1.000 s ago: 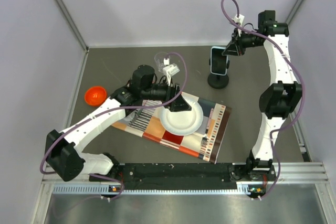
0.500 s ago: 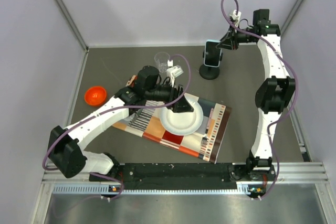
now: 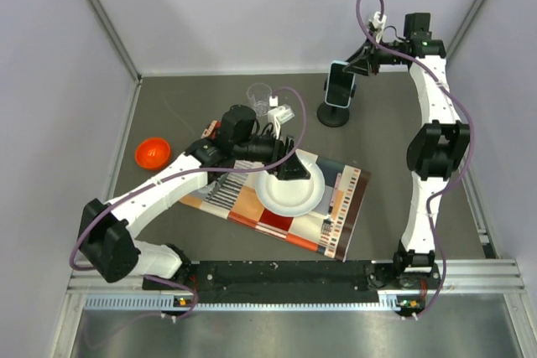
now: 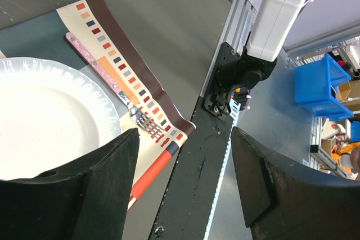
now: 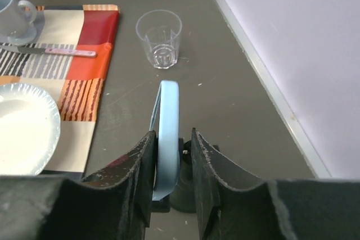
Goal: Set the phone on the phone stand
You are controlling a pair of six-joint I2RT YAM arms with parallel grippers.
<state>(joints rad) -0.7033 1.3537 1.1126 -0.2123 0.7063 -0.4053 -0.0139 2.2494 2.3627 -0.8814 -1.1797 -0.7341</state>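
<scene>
The phone (image 3: 340, 88), black screen with a light blue rim, stands upright on the black phone stand (image 3: 333, 115) at the back of the table. My right gripper (image 3: 351, 68) is at the phone from the right. In the right wrist view the phone's blue edge (image 5: 168, 122) sits between the fingers of the right gripper (image 5: 171, 133). The left finger touches the phone, and the stand (image 5: 184, 195) fills the narrow space by the right finger. My left gripper (image 3: 291, 167) hovers open and empty over the white plate (image 3: 289, 192); its fingers stand wide apart in the left wrist view (image 4: 185, 139).
A clear plastic cup (image 3: 259, 95) stands left of the stand, also in the right wrist view (image 5: 160, 37). An orange bowl (image 3: 152, 153) lies far left. A striped placemat (image 3: 243, 203) carries the plate, a fork (image 4: 115, 89), a knife (image 5: 62, 52) and a mug (image 5: 11, 9). Walls enclose the back and sides.
From a second ago to half a second ago my right gripper shifted left and back, and the phone and stand moved with it. Since then nothing has visibly moved. The left arm barely moved.
</scene>
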